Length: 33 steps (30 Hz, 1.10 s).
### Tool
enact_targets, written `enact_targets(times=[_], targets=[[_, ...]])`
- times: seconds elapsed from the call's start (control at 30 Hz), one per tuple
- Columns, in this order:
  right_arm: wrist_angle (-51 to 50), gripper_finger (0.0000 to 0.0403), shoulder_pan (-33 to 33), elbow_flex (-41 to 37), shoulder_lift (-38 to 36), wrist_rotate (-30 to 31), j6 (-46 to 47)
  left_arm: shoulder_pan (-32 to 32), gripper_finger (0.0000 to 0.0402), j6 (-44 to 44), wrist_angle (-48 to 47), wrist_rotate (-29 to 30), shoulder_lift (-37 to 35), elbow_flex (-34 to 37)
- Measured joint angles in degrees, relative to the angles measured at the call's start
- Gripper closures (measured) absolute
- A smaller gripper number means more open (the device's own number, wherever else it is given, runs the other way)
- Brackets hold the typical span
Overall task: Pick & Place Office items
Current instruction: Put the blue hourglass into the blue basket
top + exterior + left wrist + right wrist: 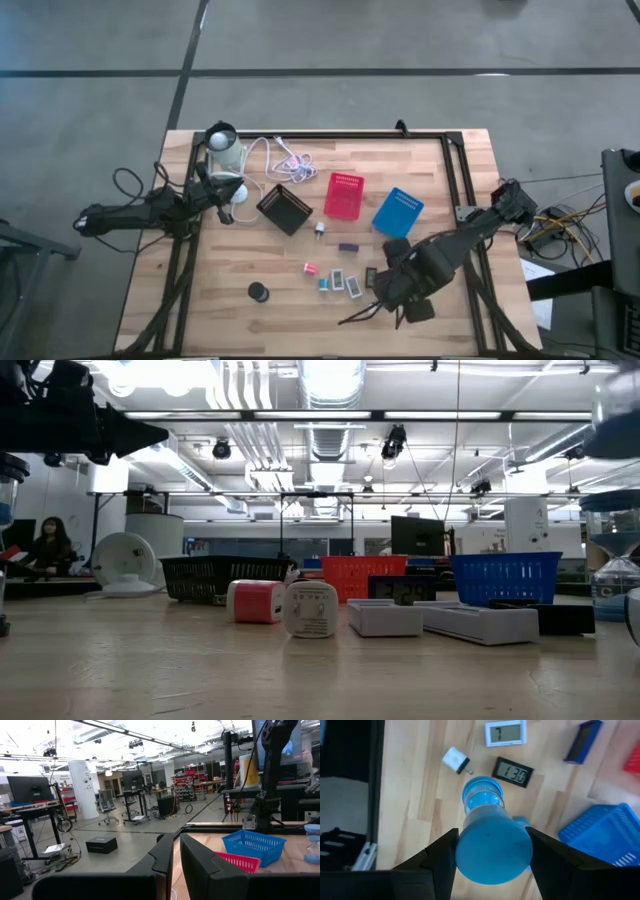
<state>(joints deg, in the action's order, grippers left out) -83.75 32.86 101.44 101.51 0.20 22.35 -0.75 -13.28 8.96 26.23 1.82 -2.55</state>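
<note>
While our right claw (490, 857) grips the pale-blue hourglass (487, 827) upright above the bench (420, 785), we see the blue bin (600, 835) just beside it

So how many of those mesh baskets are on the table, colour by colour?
Black rectangular mesh basket: 1
Red rectangular mesh basket: 1
Blue rectangular mesh basket: 1
Total: 3
</note>
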Motion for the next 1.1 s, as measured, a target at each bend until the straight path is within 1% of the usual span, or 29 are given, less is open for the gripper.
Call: enact_targets(times=[0.23,0.43,0.7,0.93,1.1], targets=[[-6.4,0.0199,-2.0,8.2,0.0,-0.2,1.4,0.0,0.0362,0.0,0.0,0.0,0.0,0.0],[-6.2,0.0199,-3.2,13.5,-0.7,-0.1,2.4,0.0,0.0362,0.0,0.0,0.0,0.0,0.0],[-6.3,0.0199,-3.3,15.7,-1.1,-0.5,5.6,0.1,0.0362,0.0,0.0,0.0,0.0,0.0],[-6.3,0.0199,-7.2,17.3,-1.1,-7.1,10.2,0.1,0.0362,0.0,0.0,0.0,0.0,0.0],[-6.3,0.0199,-11.1,18.9,-1.1,-10.2,8.2,0.1,0.0362,0.0,0.0,0.0,0.0,0.0]])
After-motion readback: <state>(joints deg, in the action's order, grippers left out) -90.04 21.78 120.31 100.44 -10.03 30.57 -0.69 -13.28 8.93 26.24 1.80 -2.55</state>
